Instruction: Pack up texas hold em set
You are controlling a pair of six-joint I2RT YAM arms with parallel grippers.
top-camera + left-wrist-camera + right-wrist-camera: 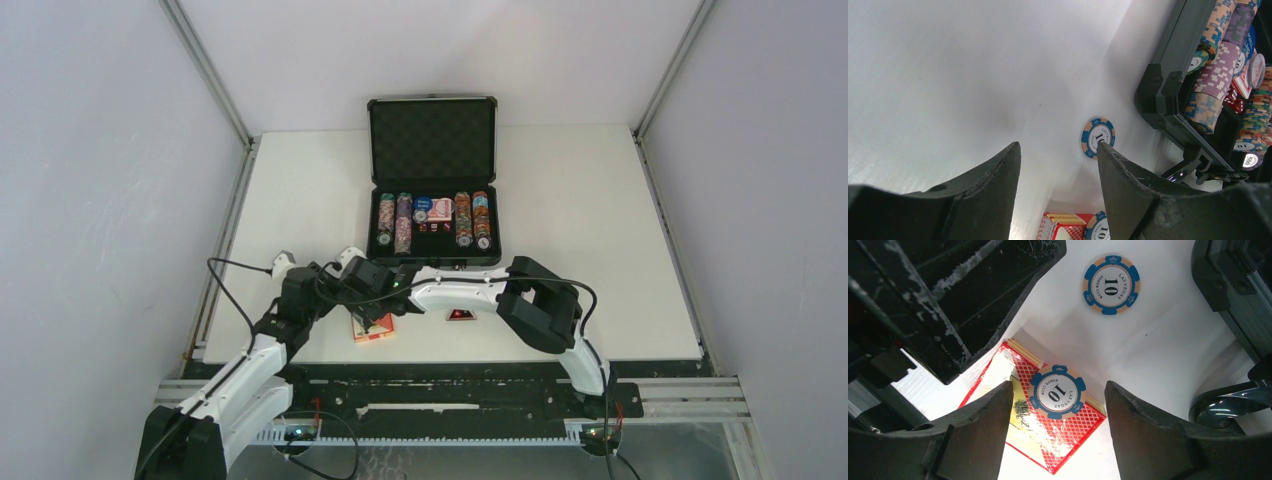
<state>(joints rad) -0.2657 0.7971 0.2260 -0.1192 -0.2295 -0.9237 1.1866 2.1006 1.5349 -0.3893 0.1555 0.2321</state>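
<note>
The right pincer [1058, 407] is released. Its two black fingers [980, 440] stand wide apart and grasp nothing. Between them, lower down, a blue-and-cream poker chip [1057, 391] marked 10 and "Poker Club" lies flat on a red card box [1020, 450]. The box has a cross-hatched back pattern and a cream edge.

A second chip [1110, 284] of the same pattern lies flat on the bare white surface [1168, 340], between the card box and the briefcase's front wall. The left pincer [1058, 147] is also released. Its scuffed fingers [998, 190] are parted over bare surface and hold nothing, and the second chip sits just past one fingertip.

The briefcase [435, 259] is small, black and hard-shelled, and it stands open beyond both pincers. Its lid [432, 140] is upright and lined with dimpled black foam. In its tray, rows of multicoloured chips [402, 222] lie on edge at the left and right. In the middle are another red box [440, 209] and tiny red dice [1233, 100]. The card box with its chip lies on the surface in front of the briefcase's front-left corner.
</note>
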